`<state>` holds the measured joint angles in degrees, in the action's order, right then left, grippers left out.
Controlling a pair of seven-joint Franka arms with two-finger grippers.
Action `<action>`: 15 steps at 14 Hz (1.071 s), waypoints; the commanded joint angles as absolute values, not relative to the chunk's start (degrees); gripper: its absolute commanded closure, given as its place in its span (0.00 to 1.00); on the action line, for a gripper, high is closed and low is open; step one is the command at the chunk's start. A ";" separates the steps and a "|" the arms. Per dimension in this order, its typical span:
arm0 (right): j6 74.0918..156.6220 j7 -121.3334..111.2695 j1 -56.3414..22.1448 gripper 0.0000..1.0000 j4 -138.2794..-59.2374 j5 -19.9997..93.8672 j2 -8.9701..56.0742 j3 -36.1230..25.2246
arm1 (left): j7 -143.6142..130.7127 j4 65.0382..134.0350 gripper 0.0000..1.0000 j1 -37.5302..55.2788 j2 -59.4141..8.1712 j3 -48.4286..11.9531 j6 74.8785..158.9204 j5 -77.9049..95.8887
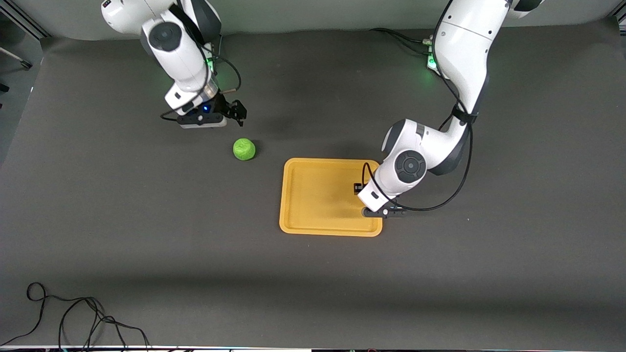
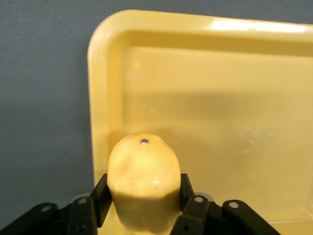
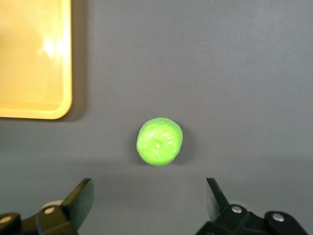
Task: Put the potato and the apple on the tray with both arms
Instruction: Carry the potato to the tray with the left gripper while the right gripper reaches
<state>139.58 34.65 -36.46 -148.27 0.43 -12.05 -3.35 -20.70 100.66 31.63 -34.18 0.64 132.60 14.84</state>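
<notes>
Two white robot arms reached over a dark grey table. The left gripper [image 2: 142,210] hung over the orange-yellow tray [image 1: 293,215], above the tray's end toward the left arm's side, its two black fingers [image 2: 101,198] clamped against the sides of the potato [image 2: 143,186]. The potato was a yellow-tan oval lump, its long axis running out from between the fingers and its tip over the tray floor close to the middle of a short rim. It looked set to be lowered and let go.

The right gripper [image 3: 149,203] hovered over bare table near the right arm's base, its fingers spread wide with nothing between them. The apple [image 1: 244,149], a bright green bumpy ball, sat on the table between that gripper and the tray, apart from the tray's rim. In the right wrist view the apple [image 3: 159,141] lay just ahead of the open fingers, roughly centred on the gap. The right arm was plainly the nearer one to it, so the pick seemed to call for a short advance forward and down before closing.
</notes>
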 commanded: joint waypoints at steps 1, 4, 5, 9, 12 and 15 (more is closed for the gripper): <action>148.50 35.68 -36.82 0.00 -147.66 -0.35 -2.84 -3.52 | -20.21 100.02 0.46 32.70 -35.77 1.05 133.50 15.82; 155.99 36.12 -37.00 0.00 -147.57 -0.35 4.91 -3.52 | -20.21 99.93 0.00 32.70 -36.12 1.05 133.68 15.29; 157.05 36.12 -36.91 0.00 -147.48 -0.35 6.23 -3.52 | -20.30 99.93 0.00 32.61 -35.86 1.05 133.68 15.29; 164.35 36.12 -36.91 0.00 -147.22 -0.26 13.00 -3.52 | -24.15 100.10 0.00 30.51 -26.49 1.67 131.75 15.91; 164.09 36.12 -36.91 0.20 -147.13 -0.35 13.62 -3.52 | -24.44 99.50 0.00 22.62 -16.38 2.02 117.74 12.67; 163.65 35.86 -36.91 0.44 -146.95 -0.26 13.01 -3.43 | -16.04 102.03 0.00 16.80 -9.33 2.02 113.65 6.08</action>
<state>163.89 34.70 -36.62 -147.88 0.43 13.02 -3.31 -20.70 97.80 19.31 -13.87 2.62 115.01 8.95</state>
